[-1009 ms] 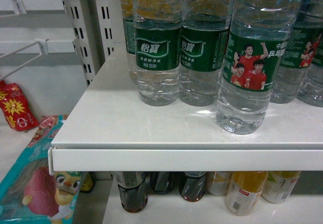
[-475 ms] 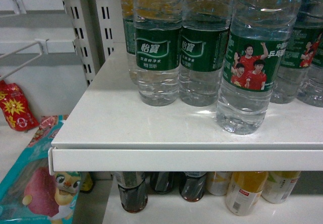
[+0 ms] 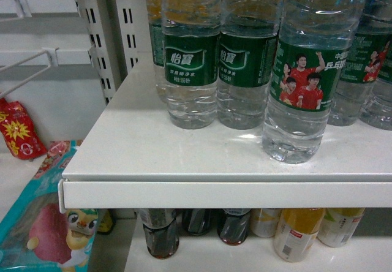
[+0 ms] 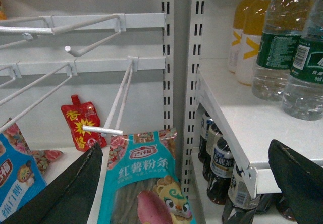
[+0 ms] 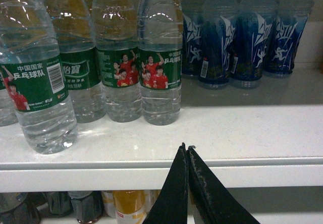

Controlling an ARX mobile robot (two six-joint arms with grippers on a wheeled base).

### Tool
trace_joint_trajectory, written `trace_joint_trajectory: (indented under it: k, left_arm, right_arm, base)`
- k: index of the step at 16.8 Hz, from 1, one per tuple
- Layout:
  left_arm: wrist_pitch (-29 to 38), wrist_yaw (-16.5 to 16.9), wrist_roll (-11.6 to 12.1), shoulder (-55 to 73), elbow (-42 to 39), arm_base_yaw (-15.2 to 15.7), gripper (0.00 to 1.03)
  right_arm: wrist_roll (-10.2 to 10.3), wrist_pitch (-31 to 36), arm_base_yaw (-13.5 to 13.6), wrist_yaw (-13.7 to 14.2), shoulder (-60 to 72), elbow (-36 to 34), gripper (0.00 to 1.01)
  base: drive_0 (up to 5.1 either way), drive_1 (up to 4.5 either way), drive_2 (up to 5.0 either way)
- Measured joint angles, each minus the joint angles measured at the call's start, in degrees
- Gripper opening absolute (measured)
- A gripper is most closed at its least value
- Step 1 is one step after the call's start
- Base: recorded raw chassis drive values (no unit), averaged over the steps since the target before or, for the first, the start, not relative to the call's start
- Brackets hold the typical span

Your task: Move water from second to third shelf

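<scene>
Fingers of my right gripper (image 5: 187,151) are pressed together into a closed point with nothing between them, the tip just in front of the white shelf (image 5: 242,128) edge and level with it. Up and to the left of that tip, on the shelf, stands the nearest water bottle (image 5: 36,82), clear and ribbed, its green label carrying white characters and a red-shirted figure; it sits closer to the shelf's front than its neighbours. Behind it and straight ahead of my tip a row of the same bottles (image 5: 160,62) runs across, well apart from my fingers. Further right at the back are dark blue bottles (image 5: 252,37). Below the shelf edge, left of my fingers, I see a yellow drink bottle (image 5: 132,206) and dark cola bottles (image 5: 75,204).

My left gripper (image 4: 186,183) has its two dark fingers (image 4: 70,193) spread wide apart, holding nothing. Between them rests a teal snack bag (image 4: 144,188) on the lower shelf, and a slotted upright (image 4: 169,72) rises beyond. To the right the shelf corner (image 4: 247,171) juts toward my right finger, with water bottles (image 4: 275,47) on top and cola bottles (image 4: 219,163) beneath. A red pouch (image 4: 81,123) sits off to the left.

From the head camera neither gripper shows; the forward water bottle (image 3: 303,82) stands nearest the shelf's front lip (image 3: 226,193).
</scene>
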Motion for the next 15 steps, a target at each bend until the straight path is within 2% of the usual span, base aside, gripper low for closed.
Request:
trace_joint_trajectory:
  k: [7, 15]
  left_arm:
    - [0.02, 0.07, 0.02, 0.0, 0.0, 0.0, 0.98]
    - [0.02, 0.07, 0.02, 0.0, 0.0, 0.0, 0.98]
  right_arm:
    - [-0.02, -0.2, 0.0, 0.0, 0.02, 0.0, 0.03]
    - [0.0, -0.2, 0.0, -0.02, 0.02, 0.0, 1.0]
  base:
    - [0.0, 0.0, 0.0]
    - [0.0, 0.0, 0.0]
